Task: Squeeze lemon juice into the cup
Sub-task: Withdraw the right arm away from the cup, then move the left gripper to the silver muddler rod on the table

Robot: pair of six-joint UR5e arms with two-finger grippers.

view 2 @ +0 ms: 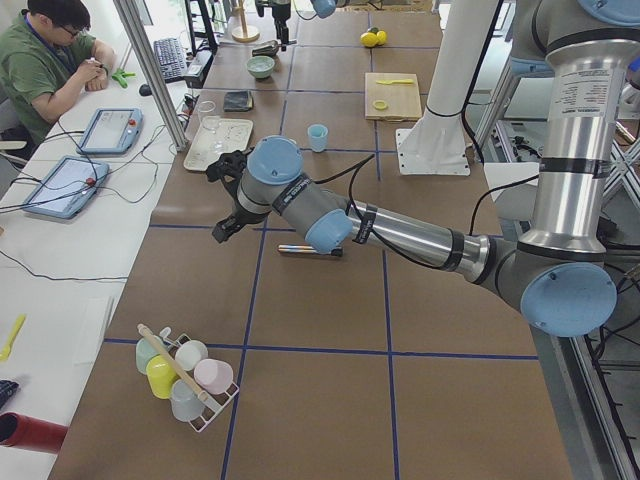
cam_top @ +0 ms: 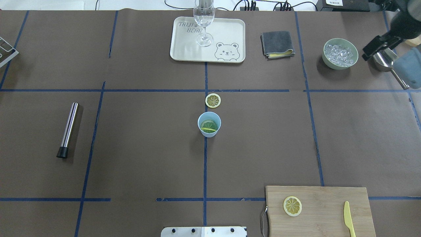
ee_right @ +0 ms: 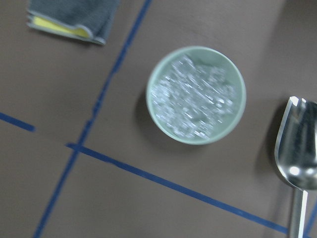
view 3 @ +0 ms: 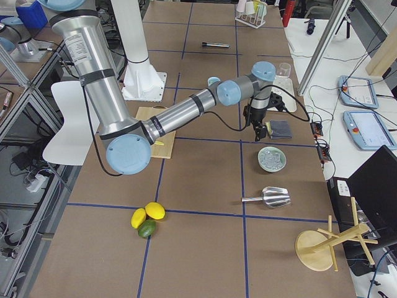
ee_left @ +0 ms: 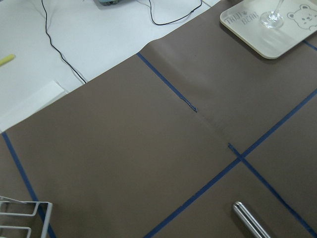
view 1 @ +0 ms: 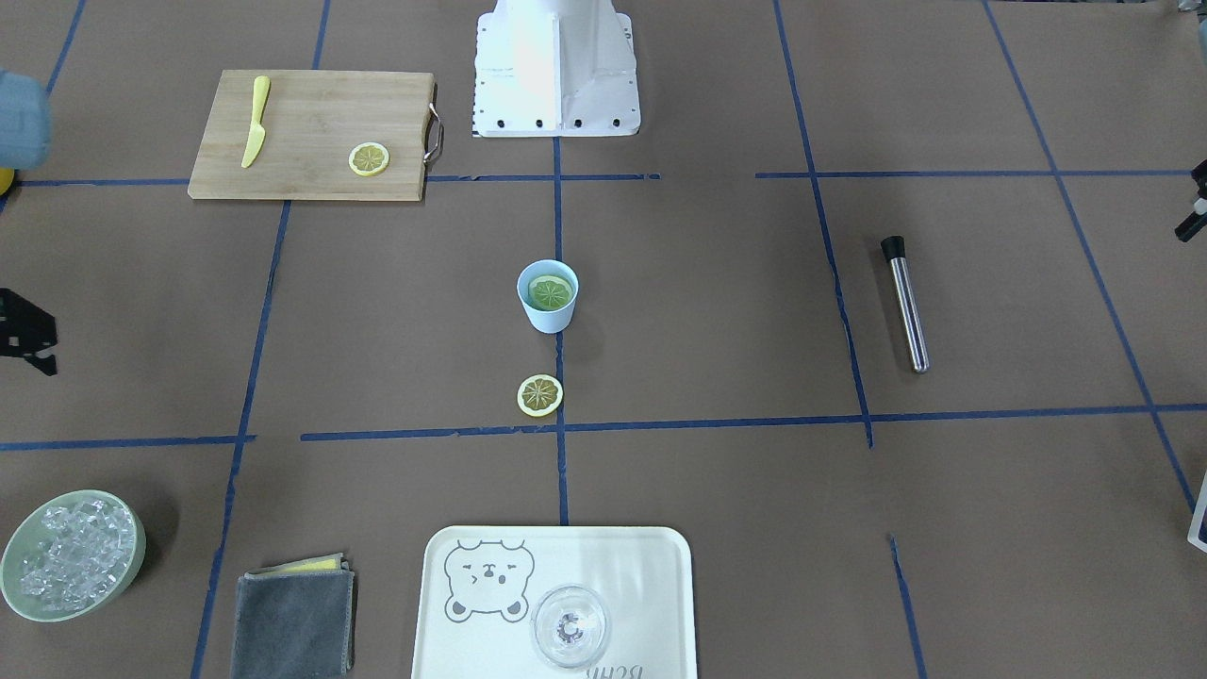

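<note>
The near left arm stretches across the brown table, its left gripper above the paper near a pale tray. A metal tube lies beneath the forearm. The light-blue cup stands farther off.

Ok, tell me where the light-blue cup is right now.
In the overhead view the cup stands in the middle, on the central blue tape line, with a lemon slice lying just beyond it, toward the bear tray.
</note>
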